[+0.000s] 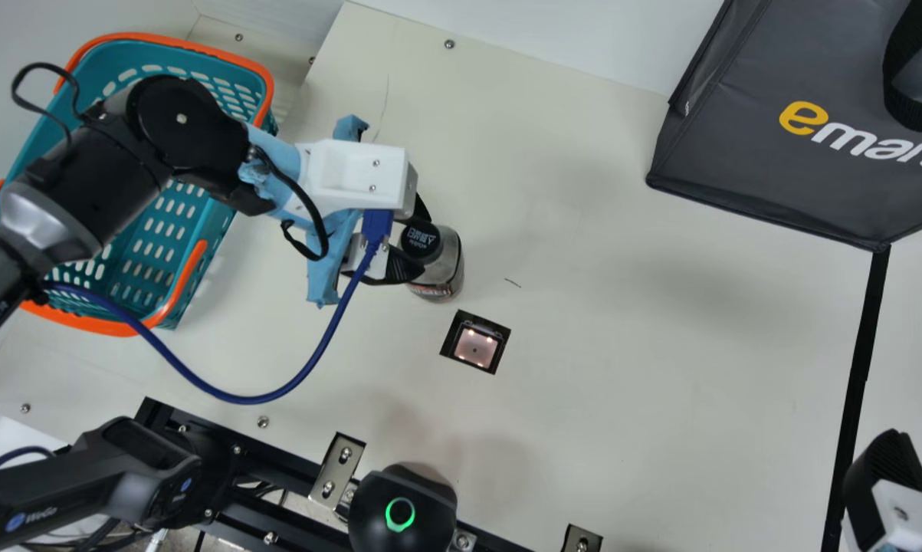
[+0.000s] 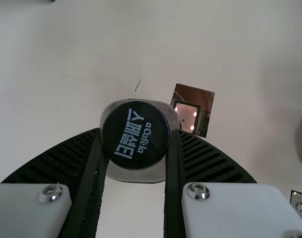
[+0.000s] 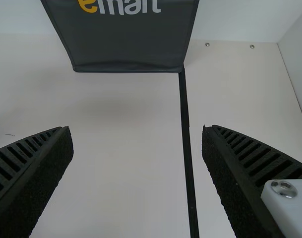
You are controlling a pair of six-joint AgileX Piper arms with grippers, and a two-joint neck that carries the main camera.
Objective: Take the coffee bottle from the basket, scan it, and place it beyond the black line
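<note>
The coffee bottle is clamped at its cap by the left end effector, just far and left of the lit scanner window; whether its base touches the worktop is hard to tell. The basket sits left. Right, the right end effector, fingers apart, is by the black line; the bag stands far right.

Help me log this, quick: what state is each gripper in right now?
Left gripper: closed on the coffee bottle.
Right gripper: open, holding nothing.
</note>
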